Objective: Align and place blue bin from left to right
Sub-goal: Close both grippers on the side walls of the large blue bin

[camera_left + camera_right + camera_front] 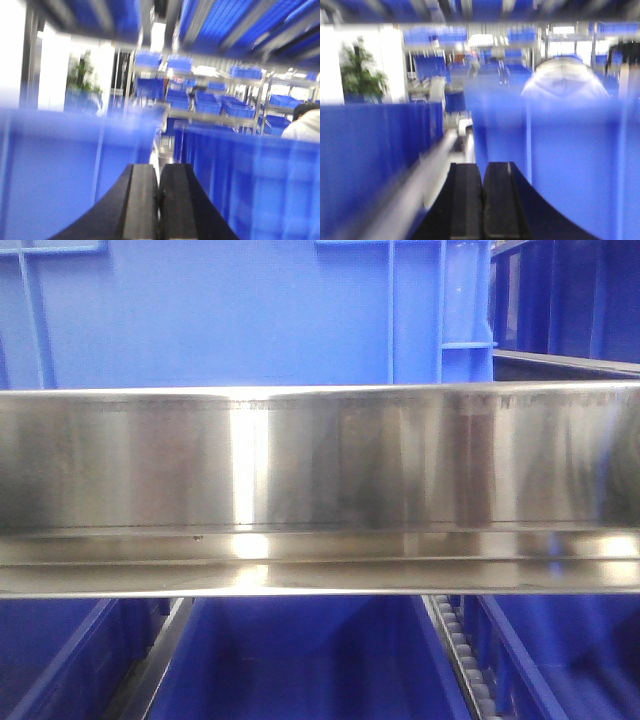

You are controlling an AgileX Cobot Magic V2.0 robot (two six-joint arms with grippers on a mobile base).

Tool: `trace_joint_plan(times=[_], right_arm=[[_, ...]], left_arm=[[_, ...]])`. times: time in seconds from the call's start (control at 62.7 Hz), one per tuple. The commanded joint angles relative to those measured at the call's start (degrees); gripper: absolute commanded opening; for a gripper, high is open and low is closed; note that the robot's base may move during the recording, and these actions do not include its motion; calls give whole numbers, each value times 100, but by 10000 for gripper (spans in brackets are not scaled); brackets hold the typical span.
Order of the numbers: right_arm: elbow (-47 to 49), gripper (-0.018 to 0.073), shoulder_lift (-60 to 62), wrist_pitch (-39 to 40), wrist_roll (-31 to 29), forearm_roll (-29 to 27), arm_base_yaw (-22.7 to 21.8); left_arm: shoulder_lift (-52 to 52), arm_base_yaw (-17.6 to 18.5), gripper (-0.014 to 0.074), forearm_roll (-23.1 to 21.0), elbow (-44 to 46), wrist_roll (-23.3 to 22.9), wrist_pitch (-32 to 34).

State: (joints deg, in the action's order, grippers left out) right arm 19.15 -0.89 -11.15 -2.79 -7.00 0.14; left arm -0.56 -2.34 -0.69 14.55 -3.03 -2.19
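Observation:
The blue bin [250, 310] fills the top of the front view, a bright blue wall with raised ribs near its right corner, standing behind a steel shelf rail [320, 480]. In the left wrist view my left gripper [159, 170] is shut with nothing between its fingers. It points into the gap between a lighter blue bin wall [60, 170] on its left and a darker ribbed bin [250, 185] on its right. My right gripper [482, 167] is also shut and empty, with a light blue bin wall [560, 160] close on its right. Both wrist views are blurred.
A darker blue bin [570, 300] stands right of the blue bin. Under the rail are more blue bins [300, 660] and a roller track [455, 650]. A dark bin [370, 160] and blurred metal rail [420, 190] lie left of the right gripper. A person in white [565, 80] stands beyond.

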Motion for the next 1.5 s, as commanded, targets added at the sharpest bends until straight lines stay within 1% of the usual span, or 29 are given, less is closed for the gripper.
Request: trace_joint_plan(times=[0.0, 0.08, 0.144, 0.207, 0.239, 0.255, 0.303, 0.319, 0.383, 0.431, 0.462, 0.542, 0.622, 0.702, 0.765, 0.813, 0.893, 0.957, 1.021, 1.068, 1.1, 1.164, 1.212, 1.26, 1.292, 1.34, 1.371, 1.483], right_arm=[[922, -62, -271, -702, -46, -79, -35], [1558, -12, -710, -1125, -46, -229, -10], [2073, 83, -1108, -1281, -46, -379, 5], [2423, 229, -1554, -1280, -46, -454, 5], [2560, 294, -1728, -1265, -46, -454, 5], [2652, 342, -1859, -1265, -46, -454, 5], [2840, 436, -2115, -1265, -46, -454, 5], [2885, 481, -2196, -1265, -46, -454, 5], [3065, 578, -2580, -1265, -46, -454, 5], [3183, 569, -2787, -1265, -46, -454, 12], [3285, 568, -2941, -1276, -46, -454, 47], [3527, 569, -3248, -1322, -46, -558, 187], [3781, 569, -3518, -1453, -46, -686, 418], [4112, 569, -3832, -1643, -46, -800, 784], [4373, 569, -4146, -1861, -46, -810, 1087], [4639, 569, -4414, -2057, -46, -810, 1395], [5140, 569, -4890, -2363, -46, -810, 1758], [5620, 569, -5316, -2653, -46, -810, 2085], [6182, 569, -5760, -2899, -46, -810, 2300], [6539, 569, -6114, -3114, -46, -765, 2395], [6914, 566, -6423, -3409, -46, -699, 2459], [7509, 549, -6898, -3939, 41, -404, 2471], [7981, 537, -7218, -4387, 279, -78, 2471], [8449, 521, -7575, -4846, 652, 367, 2493], [8777, 513, -7821, -5179, 808, 668, 2520], [9160, 506, -8168, -5563, 907, 932, 2519], [9461, 507, -8414, -5847, 920, 995, 2519], [10316, 507, -9129, -5881, 920, 1000, 2519]], left_arm=[[-230, 28, 50, 321, 829, -6, -843], [-610, 28, 149, 389, 1601, -6, -1614], [-1080, 28, 246, 389, 2209, -6, -2132], [-1545, 28, 343, 389, 2818, -6, -2474], [-1753, 28, 375, 389, 3038, -6, -2591], [-1859, 28, 388, 389, 3138, -6, -2647], [-2260, 28, 424, 372, 3447, -6, -2678], [-2358, 28, 433, 348, 3526, -6, -2693], [-2720, 42, 464, 190, 3931, -6, -2891], [-3027, 173, 477, 69, 4239, -6, -3064], [-3237, 279, 481, 69, 4449, -6, -3167], [-3753, 681, 482, 121, 4926, -6, -3455], [-4242, 1058, 482, 146, 5376, -6, -3715], [-4781, 1434, 482, 134, 5873, -6, -4068], [-5147, 1632, 482, 134, 6218, -6, -4363], [-5482, 1752, 482, 134, 6526, -33, -4614], [-5990, 1807, 481, 123, 6995, -124, -4929], [-6380, 1807, 475, 174, 7398, -371, -5225], [-6742, 1807, 475, 301, 7769, -514, -5421], [-7009, 1807, 475, 376, 8026, -526, -5560], [-7223, 1807, 475, 421, 8236, -573, -5686], [-7533, 1807, 475, 498, 8531, -644, -5902], [-7754, 1807, 475, 555, 8715, -643, -6041], [-7956, 1807, 475, 604, 8937, -668, -6167], [-8066, 1807, 475, 655, 9045, -743, -6240], [-8251, 1796, 475, 786, 9235, -936, -6348], [-8378, 1796, 475, 826, 9369, -997, -6438], [-8779, 1796, 475, 944, 9728, -1034, -6755]])
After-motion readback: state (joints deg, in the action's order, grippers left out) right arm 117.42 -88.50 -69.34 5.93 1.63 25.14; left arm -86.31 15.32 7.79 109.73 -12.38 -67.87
